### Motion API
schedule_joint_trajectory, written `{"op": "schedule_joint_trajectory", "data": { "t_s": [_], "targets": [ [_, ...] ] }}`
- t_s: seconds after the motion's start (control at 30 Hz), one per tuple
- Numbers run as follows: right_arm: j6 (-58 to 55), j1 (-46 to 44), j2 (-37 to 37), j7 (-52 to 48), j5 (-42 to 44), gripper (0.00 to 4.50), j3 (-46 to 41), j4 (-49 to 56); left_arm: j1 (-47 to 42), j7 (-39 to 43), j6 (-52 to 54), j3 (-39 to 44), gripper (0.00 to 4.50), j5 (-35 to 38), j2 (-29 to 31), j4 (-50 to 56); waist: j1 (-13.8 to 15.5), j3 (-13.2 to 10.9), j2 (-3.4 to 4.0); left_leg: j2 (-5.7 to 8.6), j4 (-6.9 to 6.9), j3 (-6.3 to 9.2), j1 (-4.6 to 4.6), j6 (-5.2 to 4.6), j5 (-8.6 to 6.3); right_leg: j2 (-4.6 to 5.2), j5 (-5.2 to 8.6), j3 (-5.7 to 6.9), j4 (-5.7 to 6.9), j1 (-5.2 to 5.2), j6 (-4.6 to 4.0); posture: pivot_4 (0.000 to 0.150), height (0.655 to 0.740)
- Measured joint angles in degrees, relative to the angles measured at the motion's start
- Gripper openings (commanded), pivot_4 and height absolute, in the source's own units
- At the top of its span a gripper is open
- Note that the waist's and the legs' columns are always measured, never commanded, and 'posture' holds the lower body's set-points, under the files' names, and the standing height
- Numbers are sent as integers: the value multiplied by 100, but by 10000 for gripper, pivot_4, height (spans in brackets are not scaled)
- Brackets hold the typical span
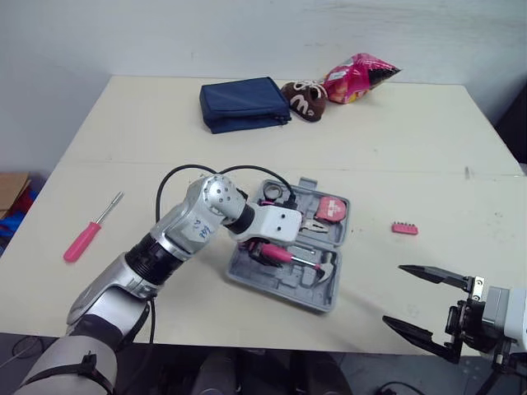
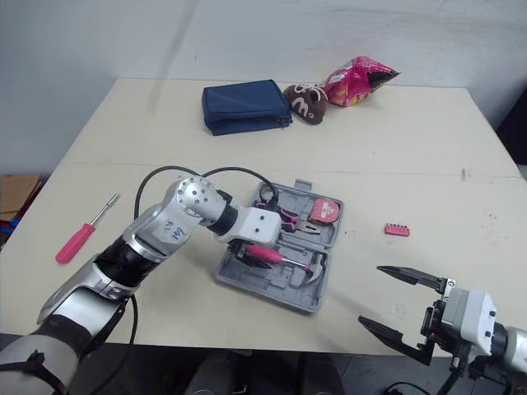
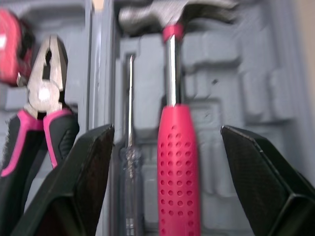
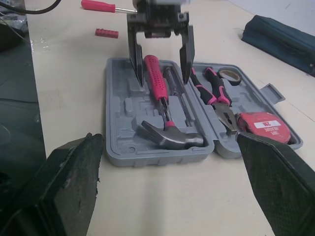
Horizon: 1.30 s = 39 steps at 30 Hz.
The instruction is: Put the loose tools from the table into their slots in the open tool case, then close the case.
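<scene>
The grey tool case [image 1: 317, 290] lies open mid-table. A pink-handled hammer [image 3: 178, 162] rests in its near half beside a clear-handled screwdriver [image 3: 129, 167]. Pliers [image 1: 311, 224], a red tape measure [image 1: 331, 209] and a tape roll [image 1: 272, 193] sit in the far half. My left gripper [image 4: 162, 83] hangs open just over the hammer handle, one finger on each side, not touching it. A pink screwdriver [image 1: 89, 230] lies loose at the table's left. A pink bit holder [image 1: 404, 229] lies to the right of the case. My right gripper [image 1: 394, 295] is open at the front right edge, holding nothing.
At the back of the table lie a folded navy pouch [image 1: 244, 104], a brown plush shoe [image 1: 304, 100] and a pink snack bag [image 1: 356, 79]. A cardboard box [image 1: 10, 191] sits on the floor to the left.
</scene>
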State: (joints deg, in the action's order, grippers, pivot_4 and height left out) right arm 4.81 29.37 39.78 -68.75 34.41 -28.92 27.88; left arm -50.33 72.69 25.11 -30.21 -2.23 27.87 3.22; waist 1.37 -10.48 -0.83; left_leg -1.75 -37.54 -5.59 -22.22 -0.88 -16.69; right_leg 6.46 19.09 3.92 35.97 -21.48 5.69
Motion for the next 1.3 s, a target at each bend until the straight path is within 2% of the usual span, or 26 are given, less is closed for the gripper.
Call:
{"op": "schedule_joint_trajectory", "data": {
  "t_s": [0.07,0.1,0.17,0.23,0.3,0.33,0.53,0.87,1.17,1.3],
  "targets": [
    [-1,-25,0,40,3,45000,0,1,198,-119,-67,310,32139,269,-115,82,-1,0,1,-1,-8,2,2,-2,-1,4,0,1,1,7,0,1500,7400],
    [-2,-36,0,67,8,45000,0,4,368,-212,-96,488,26828,405,-174,70,-2,0,1,-1,-10,4,2,-3,-2,5,0,1,2,7,1,1500,7400],
    [-5,-34,0,89,13,45000,0,6,611,-313,-105,684,19797,600,-266,39,-8,0,1,-3,-11,4,1,-3,-2,6,0,1,3,7,1,1500,7400],
    [-8,-48,0,102,19,45000,3,8,935,-436,-343,940,9414,825,-383,23,-7,0,1,-3,-11,4,2,-3,-2,6,0,1,4,7,1,1500,7400],
    [-9,-74,0,116,19,45000,3,8,1157,-574,-513,1114,1850,943,-460,-56,-2,0,1,-2,-15,5,2,-3,-2,6,-1,3,5,8,2,1500,7400],
    [-8,-98,0,128,18,45000,3,8,1232,-639,-579,1177,657,974,-465,-131,-1,0,1,-2,-16,5,2,-3,-2,6,-1,3,6,8,2,1500,7400],
    [-2,-116,0,136,13,45000,3,4,1518,-950,-1046,1251,657,860,-421,-629,2,0,1,0,-18,4,1,-5,-4,3,-2,6,6,9,4,1500,7400],
    [28,-112,0,101,-2,45000,3,-16,1897,-1080,-1446,941,657,618,-408,-662,0,1,2,-2,-17,4,2,-4,-4,5,-2,6,7,9,4,1500,7400],
    [52,-111,0,78,-11,45000,3,-20,1879,-1295,-1162,825,657,501,-424,-571,0,7,4,-2,-17,9,20,-22,-15,14,-3,6,4,33,4,1500,7400],
    [98,-112,0,77,-12,45000,3,-21,1827,-1330,-877,773,657,500,-424,-554,0,10,7,-4,-13,12,59,-27,-31,18,-3,7,-4,75,4,1500,7400]
  ]
}}
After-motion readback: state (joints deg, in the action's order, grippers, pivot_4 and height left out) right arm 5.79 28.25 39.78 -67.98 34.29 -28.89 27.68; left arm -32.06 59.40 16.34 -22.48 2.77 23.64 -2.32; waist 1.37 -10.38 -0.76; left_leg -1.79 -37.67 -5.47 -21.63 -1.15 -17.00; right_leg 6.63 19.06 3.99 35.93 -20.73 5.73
